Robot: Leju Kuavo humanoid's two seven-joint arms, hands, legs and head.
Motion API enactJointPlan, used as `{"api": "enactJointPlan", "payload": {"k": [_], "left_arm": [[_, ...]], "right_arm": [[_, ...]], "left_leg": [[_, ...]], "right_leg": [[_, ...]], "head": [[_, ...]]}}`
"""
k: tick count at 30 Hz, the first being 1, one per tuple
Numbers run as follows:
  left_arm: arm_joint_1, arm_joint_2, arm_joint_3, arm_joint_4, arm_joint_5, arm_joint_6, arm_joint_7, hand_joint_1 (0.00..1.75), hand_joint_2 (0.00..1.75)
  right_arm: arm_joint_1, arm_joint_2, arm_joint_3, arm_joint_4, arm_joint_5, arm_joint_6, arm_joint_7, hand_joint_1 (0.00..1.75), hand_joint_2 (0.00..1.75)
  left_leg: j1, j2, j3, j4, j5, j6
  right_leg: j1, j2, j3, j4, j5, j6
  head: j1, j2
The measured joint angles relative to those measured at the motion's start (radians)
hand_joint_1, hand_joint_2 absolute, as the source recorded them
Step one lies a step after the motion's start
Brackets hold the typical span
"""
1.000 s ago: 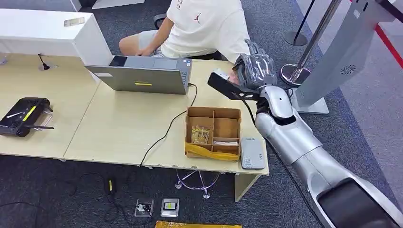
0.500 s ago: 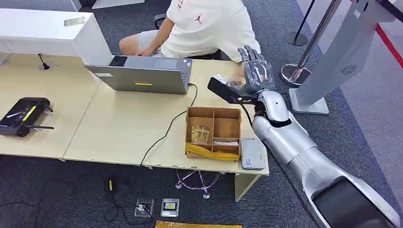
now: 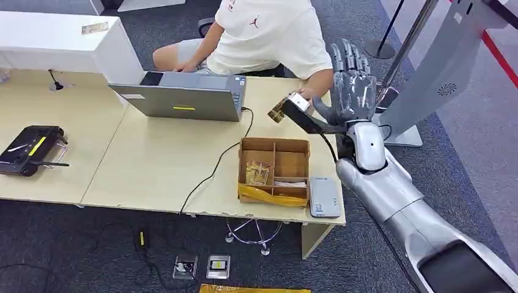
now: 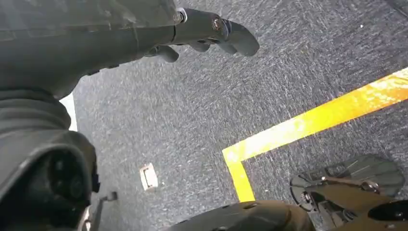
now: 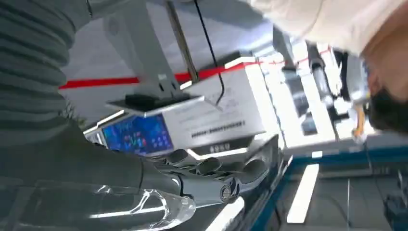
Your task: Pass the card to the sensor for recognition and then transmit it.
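My right hand (image 3: pixel 352 79) is raised over the table's far right corner, fingers spread upward and nothing in it. Just left of it a small golden card (image 3: pixel 278 110) sits at the fingertips of a seated person's hand (image 3: pixel 307 94), beside my black wrist camera (image 3: pixel 308 119). The right wrist view shows my dark fingers (image 5: pixel 216 175) stretched out and bare. The grey flat sensor (image 3: pixel 324 196) lies at the table's front right corner. My left hand (image 4: pixel 207 33) hangs over the carpet with loose fingers, holding nothing.
A cardboard box (image 3: pixel 273 146) with compartments and more cards stands next to the sensor. A laptop (image 3: pixel 183 97) with a black cable sits mid-table, the person behind it. A grey kiosk stand (image 3: pixel 427 73) and a stanchion are right of my arm.
My right hand has risen, shifted right and spread its fingers from a curled hold. The card now shows at the person's hand.
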Motion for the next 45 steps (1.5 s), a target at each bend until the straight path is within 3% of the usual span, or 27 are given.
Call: {"api": "enactJointPlan", "payload": {"k": [2,5,6,9,11,15,18,24,27,30,33,37,39,42,45], "left_arm": [[0.003,-0.002,0.002,0.0,0.016,0.008,0.0,0.0,0.0],[0.01,-0.003,0.004,0.0,0.04,0.019,0.0,0.0,0.0],[0.012,-0.004,0.005,0.0,0.046,0.024,0.0,0.0,0.0],[0.015,-0.008,0.011,0.0,0.069,0.04,0.0,0.0,0.0],[0.02,-0.009,0.013,0.0,0.084,0.049,0.0,0.0,0.0],[0.02,-0.014,0.033,0.0,0.112,0.072,0.0,0.0,0.0],[0.023,-0.019,0.037,0.0,0.129,0.089,0.0,0.0,0.0],[0.022,-0.041,0.066,0.0,0.17,0.129,0.0,0.0,0.0],[0.021,-0.047,0.078,0.0,0.178,0.139,0.0,0.0,0.0],[0.017,-0.052,0.083,0.0,0.184,0.147,-0.003,0.0,0.0],[0.017,-0.053,0.085,0.0,0.183,0.148,-0.004,0.0,0.0],[0.016,-0.057,0.085,0.0,0.191,0.145,-0.003,0.0,0.0],[0.015,-0.058,0.085,0.0,0.196,0.14,0.0,0.0,0.0],[0.014,-0.058,0.085,0.0,0.197,0.134,0.003,0.0,0.0],[0.013,-0.057,0.085,0.0,0.192,0.11,0.005,0.0,0.0]], "right_arm": [[0.091,-0.037,-0.06,-0.104,0.123,-0.028,-0.003,0.0,1.75],[0.248,-0.068,-0.206,-0.273,0.22,-0.034,-0.062,0.0,1.75],[0.301,-0.074,-0.27,-0.329,0.209,-0.035,-0.12,0.0,1.75],[0.454,-0.068,-0.514,-0.493,0.133,-0.035,-0.386,0.0,1.75],[0.496,-0.054,-0.669,-0.562,0.084,-0.035,-0.523,0.0,1.75],[0.537,0.013,-1.048,-0.642,-0.082,-0.036,-0.867,0.0,1.75],[0.538,0.034,-1.299,-0.637,-0.117,-0.034,-0.97,0.0,1.75],[0.507,0.068,-1.759,-0.504,-0.105,-0.032,-0.982,0.0,1.75],[0.52,0.08,-1.904,-0.446,-0.046,-0.032,-0.984,0.0,1.75],[0.535,0.092,-2.039,-0.38,0.052,-0.032,-0.943,0.0,1.75],[0.562,0.109,-2.123,-0.333,0.116,-0.031,-0.889,0.0,1.75],[0.602,0.131,-2.213,-0.24,0.269,-0.031,-0.752,0.0,1.75],[0.619,0.137,-2.241,-0.167,0.367,-0.029,-0.67,0.0,1.75],[0.638,0.15,-2.272,-0.067,0.431,-0.029,-0.605,0.0,1.75],[0.659,0.14,-2.266,0.079,0.51,-0.022,-0.389,0.0,1.75]], "left_leg": [[0.0,-0.001,0.0,0.0,0.0,0.0],[0.0,-0.001,-0.001,0.0,-0.001,0.0],[0.0,-0.001,-0.001,0.0,-0.001,0.0],[0.0,-0.005,-0.003,0.0,-0.001,0.0],[0.0,-0.004,-0.002,0.0,-0.001,0.0],[-0.001,-0.003,-0.001,0.0,0.0,0.0],[-0.001,-0.002,-0.001,0.0,-0.001,0.0],[-0.001,0.001,-0.001,0.001,-0.001,0.001],[-0.001,0.004,-0.002,0.0,-0.003,-0.001],[0.0,0.005,-0.001,0.0,-0.003,0.0],[0.001,0.005,-0.001,0.0,-0.003,0.0],[0.002,0.005,-0.001,0.0,-0.003,0.0],[0.002,0.005,-0.001,0.0,-0.003,0.0],[0.002,0.005,-0.001,0.0,-0.003,0.0],[0.003,0.003,-0.001,-0.001,-0.003,-0.001]], "right_leg": [[0.0,0.0,0.0,0.0,0.0,0.0],[0.0,-0.001,-0.001,0.0,0.0,0.0],[0.0,-0.001,0.0,0.0,0.0,0.0],[0.0,-0.005,-0.001,-0.001,0.0,0.0],[0.0,-0.004,-0.001,-0.001,0.0,0.0],[-0.001,-0.004,-0.001,-0.001,0.0,0.0],[-0.001,-0.003,-0.001,-0.001,0.0,0.0],[-0.001,0.0,-0.001,-0.001,0.0,0.0],[-0.001,0.004,-0.003,-0.001,0.0,0.0],[0.0,0.004,-0.003,-0.001,0.0,0.0],[0.001,0.004,-0.003,-0.001,0.0,0.0],[0.002,0.004,-0.002,-0.001,0.0,-0.001],[0.002,0.004,-0.002,-0.001,0.0,-0.001],[0.002,0.004,-0.002,-0.001,0.0,-0.001],[0.003,0.002,0.0,-0.001,0.0,-0.001]], "head": [[0.0,0.0],[-0.001,0.0],[0.0,0.0],[0.0,0.0],[0.0,0.0],[0.0,0.0],[0.0,0.0],[0.0,0.0],[0.0,0.0],[0.0,0.0],[-0.001,0.0],[-0.001,0.0],[0.0,0.0],[-0.001,0.0],[0.0,0.0]]}}
